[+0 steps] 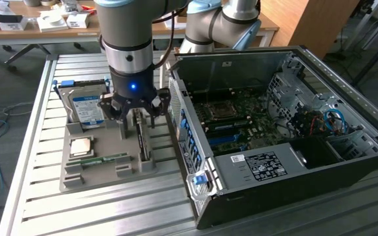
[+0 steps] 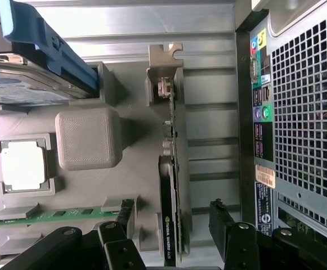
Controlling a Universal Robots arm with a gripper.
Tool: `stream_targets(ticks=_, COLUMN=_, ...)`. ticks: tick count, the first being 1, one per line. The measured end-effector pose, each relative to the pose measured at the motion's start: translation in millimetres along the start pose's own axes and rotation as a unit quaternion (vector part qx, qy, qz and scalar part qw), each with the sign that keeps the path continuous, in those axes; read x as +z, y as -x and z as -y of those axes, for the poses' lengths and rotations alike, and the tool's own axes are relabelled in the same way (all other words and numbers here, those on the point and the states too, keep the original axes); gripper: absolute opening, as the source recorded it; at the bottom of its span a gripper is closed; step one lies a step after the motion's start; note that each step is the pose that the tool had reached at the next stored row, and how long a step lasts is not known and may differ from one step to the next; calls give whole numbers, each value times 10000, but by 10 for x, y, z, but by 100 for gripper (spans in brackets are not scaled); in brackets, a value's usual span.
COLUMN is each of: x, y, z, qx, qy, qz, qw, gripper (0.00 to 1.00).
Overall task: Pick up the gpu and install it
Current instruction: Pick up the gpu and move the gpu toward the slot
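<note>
The gripper is hovering released over the gpu, jaws flanking it; its long axis is running 12-to-6 o'clock, exterior view.

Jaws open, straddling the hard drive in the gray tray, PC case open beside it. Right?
No, not the hard drive. The open jaws straddle the gpu, which stands on edge in the gray tray; the wrist view shows one on each side of it. The hard drive sits in the same tray, toward the exterior view's left. The rest holds.
</note>
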State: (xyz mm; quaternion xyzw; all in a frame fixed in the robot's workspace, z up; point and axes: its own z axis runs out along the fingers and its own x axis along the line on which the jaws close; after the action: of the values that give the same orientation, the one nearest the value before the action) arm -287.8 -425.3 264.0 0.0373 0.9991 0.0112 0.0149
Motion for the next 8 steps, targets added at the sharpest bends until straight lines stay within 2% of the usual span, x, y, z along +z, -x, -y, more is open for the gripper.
stream_targets(ticks=8, x=116, y=-3, z=2, qx=0, qy=0, qz=0, qw=10000, gripper=65)
